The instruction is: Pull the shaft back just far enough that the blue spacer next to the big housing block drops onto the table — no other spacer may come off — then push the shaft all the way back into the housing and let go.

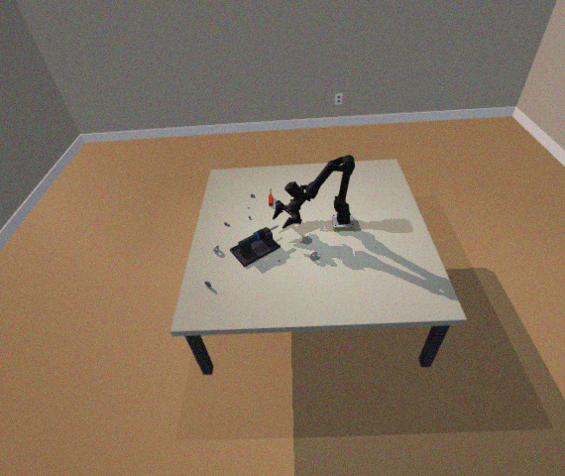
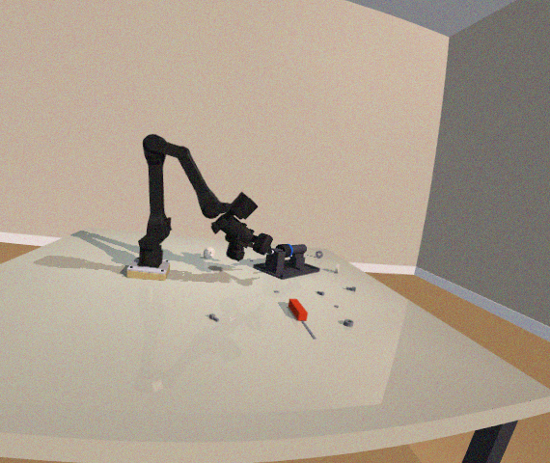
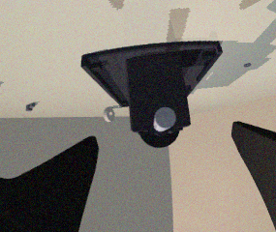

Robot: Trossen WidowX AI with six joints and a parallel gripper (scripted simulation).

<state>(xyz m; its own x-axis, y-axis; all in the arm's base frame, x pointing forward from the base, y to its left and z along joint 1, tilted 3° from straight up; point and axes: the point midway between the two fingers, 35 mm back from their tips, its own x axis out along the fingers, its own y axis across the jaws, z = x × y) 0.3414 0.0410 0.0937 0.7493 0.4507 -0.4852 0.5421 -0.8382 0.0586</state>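
Note:
A dark fixture has a base plate (image 1: 245,260) (image 2: 285,274) and black uprights; the near upright (image 3: 157,87) faces the wrist camera. The blue spacer (image 1: 257,235) (image 2: 291,250) sits up on the fixture among dark round parts. Other spacers are too dark to tell apart. The grey shaft (image 1: 274,226) (image 3: 166,117) sticks out of the near upright toward my gripper, its round end face showing in the wrist view. My gripper (image 1: 279,222) (image 2: 252,251) (image 3: 168,135) is wide open and empty, its fingertips on either side of the shaft's line, near the shaft's end.
A red-handled screwdriver (image 1: 271,199) (image 2: 297,310) lies on the table away from the fixture. Several small metal parts are scattered about, among them a nut (image 2: 347,322) and a small part (image 1: 208,284) near the table's left edge.

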